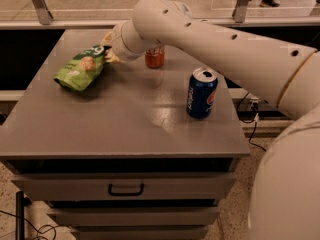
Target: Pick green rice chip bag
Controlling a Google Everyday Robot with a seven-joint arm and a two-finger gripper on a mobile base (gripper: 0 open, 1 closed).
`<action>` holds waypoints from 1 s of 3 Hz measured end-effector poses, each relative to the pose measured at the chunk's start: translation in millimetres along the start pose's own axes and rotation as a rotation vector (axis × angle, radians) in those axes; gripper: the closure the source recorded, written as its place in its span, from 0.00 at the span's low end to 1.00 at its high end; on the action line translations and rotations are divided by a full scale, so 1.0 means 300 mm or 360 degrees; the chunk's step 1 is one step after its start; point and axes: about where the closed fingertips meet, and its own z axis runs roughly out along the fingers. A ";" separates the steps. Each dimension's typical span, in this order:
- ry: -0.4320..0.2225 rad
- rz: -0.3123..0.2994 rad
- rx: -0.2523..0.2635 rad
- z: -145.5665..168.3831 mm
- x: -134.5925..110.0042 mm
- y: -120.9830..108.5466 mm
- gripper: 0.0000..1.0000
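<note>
The green rice chip bag (80,67) lies at the back left of the grey table top (125,129), crinkled, with round rice cakes pictured on it. My gripper (108,50) is at the bag's right end, mostly hidden behind my white wrist. Its pale fingertips (106,37) close on that end of the bag, which tilts up toward the gripper. The bag's left end rests on the table.
A blue soda can (202,93) stands upright at the right middle of the table. A red-orange can (155,57) stands at the back, partly behind my arm (225,44). Drawers (125,188) are below the table's front edge. A railing runs behind.
</note>
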 end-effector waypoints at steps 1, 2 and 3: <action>-0.0052 0.0060 0.0070 -0.017 -0.007 -0.028 1.00; -0.0116 0.0108 0.0162 -0.047 -0.022 -0.076 1.00; -0.0174 0.0149 0.0220 -0.070 -0.029 -0.108 1.00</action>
